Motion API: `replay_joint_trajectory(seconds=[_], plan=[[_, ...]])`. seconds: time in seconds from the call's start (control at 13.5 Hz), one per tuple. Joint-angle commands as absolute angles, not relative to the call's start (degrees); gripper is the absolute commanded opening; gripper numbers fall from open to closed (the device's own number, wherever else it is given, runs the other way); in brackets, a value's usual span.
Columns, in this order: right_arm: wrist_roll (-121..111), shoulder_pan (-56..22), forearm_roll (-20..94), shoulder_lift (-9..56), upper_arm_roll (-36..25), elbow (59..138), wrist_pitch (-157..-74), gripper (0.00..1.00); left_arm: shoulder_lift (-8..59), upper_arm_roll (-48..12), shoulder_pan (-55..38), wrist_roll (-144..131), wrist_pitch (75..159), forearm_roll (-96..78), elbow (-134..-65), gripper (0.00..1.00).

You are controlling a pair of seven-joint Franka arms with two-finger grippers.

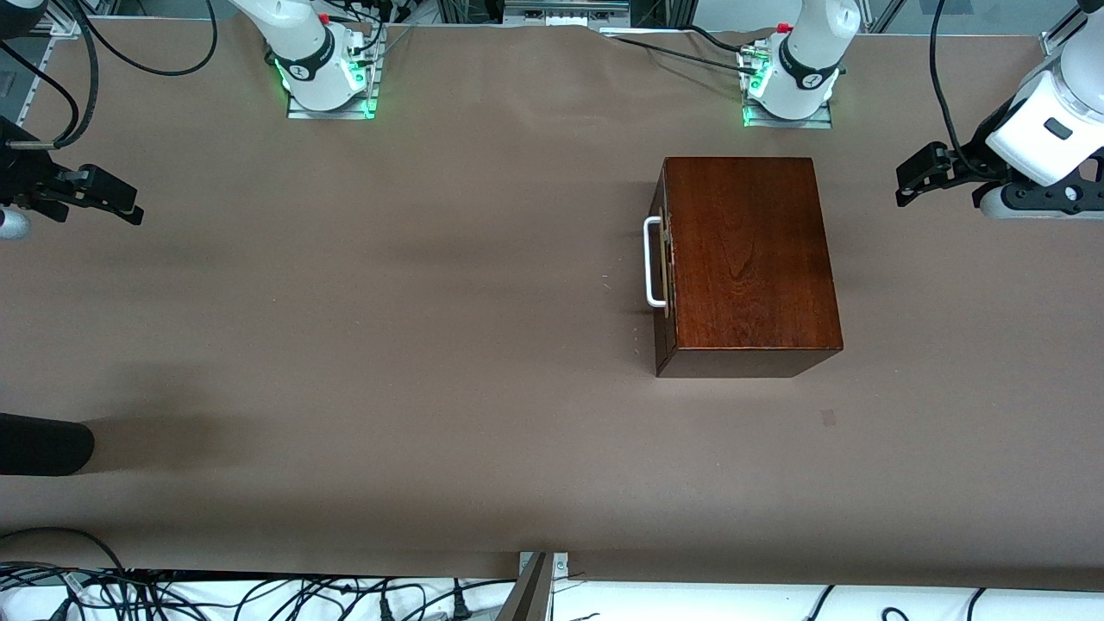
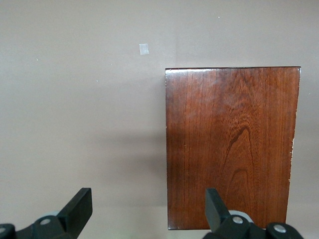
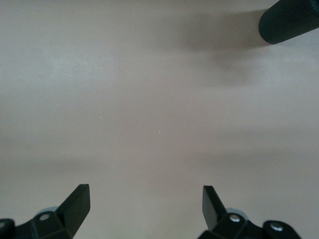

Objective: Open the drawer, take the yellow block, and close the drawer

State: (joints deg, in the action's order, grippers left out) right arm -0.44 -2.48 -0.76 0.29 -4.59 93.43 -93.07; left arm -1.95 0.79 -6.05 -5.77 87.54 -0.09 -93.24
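The glossy dark-brown wooden box (image 1: pixel 749 259) stands on the table toward the left arm's end. Its drawer (image 1: pixel 662 259) is shut, and the white bar handle (image 1: pixel 654 263) faces the right arm's end. The box top also shows in the left wrist view (image 2: pixel 232 147). The yellow block is hidden. My left gripper (image 1: pixel 914 177) is open and empty, up in the air over the table beside the box (image 2: pixel 148 196). My right gripper (image 1: pixel 121 203) is open and empty over bare table at the right arm's end (image 3: pixel 145 194).
A black ribbed cylinder (image 1: pixel 43 444) juts in over the table at the right arm's end and also shows in the right wrist view (image 3: pixel 289 20). A small pale patch (image 1: pixel 828 417) lies on the brown table cover (image 1: pixel 388 345), nearer the front camera than the box.
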Motion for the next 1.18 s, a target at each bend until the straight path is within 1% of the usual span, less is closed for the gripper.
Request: replay_joint_trajectory(seconds=[0.0,0.3,1.11], plan=[[0.3,-2.5,-1.1,0.1,-4.6,92.4,-92.0,1.00,-4.0,0.6,-5.5,-3.3,90.7,0.3,-95.7,1.00],[0.2,-2.5,-1.2,0.1,-4.6,92.4,-92.0,1.00,-4.0,0.6,-5.5,-3.8,89.2,0.3,-95.1,1.00],[0.1,-2.5,-1.5,-0.1,-4.5,92.4,-91.8,1.00,-4.0,0.6,-5.5,-3.9,88.6,0.3,-95.0,1.00]])
